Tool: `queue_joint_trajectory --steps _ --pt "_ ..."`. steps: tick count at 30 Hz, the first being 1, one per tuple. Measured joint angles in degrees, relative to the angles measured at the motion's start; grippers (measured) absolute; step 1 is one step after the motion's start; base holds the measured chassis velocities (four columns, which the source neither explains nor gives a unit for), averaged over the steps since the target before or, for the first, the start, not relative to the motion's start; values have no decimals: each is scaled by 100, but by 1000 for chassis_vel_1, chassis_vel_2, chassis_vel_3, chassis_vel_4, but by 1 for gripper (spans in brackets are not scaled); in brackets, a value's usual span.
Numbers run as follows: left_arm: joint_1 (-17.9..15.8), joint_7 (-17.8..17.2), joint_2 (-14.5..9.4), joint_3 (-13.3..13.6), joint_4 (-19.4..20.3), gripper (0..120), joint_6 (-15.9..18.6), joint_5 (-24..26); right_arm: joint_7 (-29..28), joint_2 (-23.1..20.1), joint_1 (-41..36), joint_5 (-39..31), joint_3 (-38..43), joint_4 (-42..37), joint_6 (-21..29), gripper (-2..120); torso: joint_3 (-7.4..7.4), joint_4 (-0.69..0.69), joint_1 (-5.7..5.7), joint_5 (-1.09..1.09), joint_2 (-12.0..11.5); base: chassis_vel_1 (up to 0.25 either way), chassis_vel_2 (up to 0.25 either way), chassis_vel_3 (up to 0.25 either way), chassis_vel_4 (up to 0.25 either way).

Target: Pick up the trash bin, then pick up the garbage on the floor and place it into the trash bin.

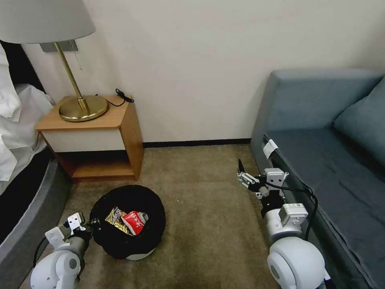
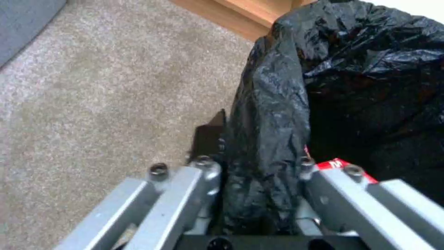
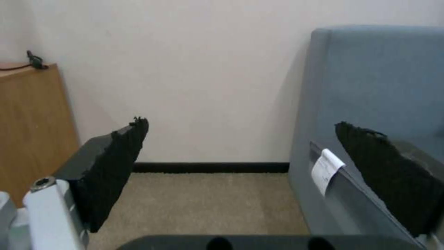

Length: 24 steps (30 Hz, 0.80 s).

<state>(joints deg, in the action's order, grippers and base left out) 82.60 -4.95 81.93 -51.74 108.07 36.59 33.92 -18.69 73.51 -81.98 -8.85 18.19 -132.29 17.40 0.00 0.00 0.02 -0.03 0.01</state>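
The head view shows the trash bin on the carpet in front of the nightstand, with a gold-brown wrapper and red-and-white packet inside. The left wrist view shows the left gripper clamped on the bin's bag-covered rim. The right gripper hangs with fingers apart beside the sofa, well away from the bin.

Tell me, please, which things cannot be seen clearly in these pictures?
- Trash bin: in the head view its black liner hides the white body, except a strip.
- Gold-brown wrapper and red-and-white packet: print too small.
- Left gripper: the liner fold hides its fingertips.
- Right gripper: open, empty.
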Motion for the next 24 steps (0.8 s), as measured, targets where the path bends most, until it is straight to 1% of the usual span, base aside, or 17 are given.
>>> queue_joint_trajectory --steps 1,4,5,6,7,8,10,11,12,15,16,18,19,20,22,23,24 --pt "0 0 0 0 0 25 0 0 0 0 0 0 0 0 0 100 0 0 0 0 0 0 0 0 0" --pt "49 127 -5 -50 169 38 -119 -183 0 -8 -4 -1 5 0 -11 100 1 -1 0 -3 -1 0 0 0 0" --pt "49 127 -5 -50 169 38 -119 -183 0 -8 -4 -1 5 0 -11 100 1 -1 0 -3 -1 0 0 0 0" --pt "61 147 -11 -78 246 41 -157 -224 0 -7 -5 -1 7 0 -17 100 1 -1 0 1 -1 0 0 0 0" --pt "76 176 -16 -96 307 47 -203 -264 0 -5 -6 -1 7 -3 -19 100 1 -1 0 0 -1 0 0 0 0" --pt "76 176 -16 -96 307 47 -203 -264 0 -5 -6 -1 7 -3 -19 100 1 -1 0 0 -1 0 0 0 0" --pt "103 224 -30 -126 420 59 -278 -306 0 2 -20 0 10 -19 -22 100 1 -1 0 2 -1 0 0 0 0" --pt "111 244 -31 -136 448 62 -312 -310 -1 4 -29 1 13 -27 -26 100 1 -1 0 2 -2 0 0 0 0" --pt "111 244 -31 -136 448 62 -312 -310 -1 4 -29 1 13 -27 -26 100 1 -1 0 2 -2 0 0 0 0" --pt "151 316 -35 -158 541 77 -427 -341 -2 18 -55 3 25 -54 -30 100 1 -1 0 2 -1 0 0 0 0" --pt "151 316 -35 -158 541 77 -427 -341 -2 18 -55 3 25 -54 -30 100 1 -1 0 2 -1 0 0 0 0" --pt "186 373 -36 -182 633 89 -574 -445 -5 28 -77 3 32 -73 -31 100 0 -1 0 2 -2 0 0 0 0" --pt "199 413 -38 -199 682 92 -643 -488 -6 32 -84 3 36 -77 -33 100 1 -1 0 2 -1 0 0 0 0" --pt "199 413 -38 -199 682 92 -643 -488 -6 32 -84 3 36 -77 -33 100 1 -1 0 2 -1 0 0 0 0" --pt "237 533 -53 -235 846 100 -983 -617 -9 46 -94 -1 44 -93 -44 100 0 -1 0 3 -1 0 0 0 0" --pt "237 533 -53 -235 846 100 -983 -617 -9 46 -94 -1 44 -93 -44 100 0 -1 0 3 -1 0 0 0 0" --pt "248 571 -57 -241 913 103 -1136 -673 -9 52 -94 -6 46 -96 -50 100 0 -1 0 3 -2 0 0 0 0"
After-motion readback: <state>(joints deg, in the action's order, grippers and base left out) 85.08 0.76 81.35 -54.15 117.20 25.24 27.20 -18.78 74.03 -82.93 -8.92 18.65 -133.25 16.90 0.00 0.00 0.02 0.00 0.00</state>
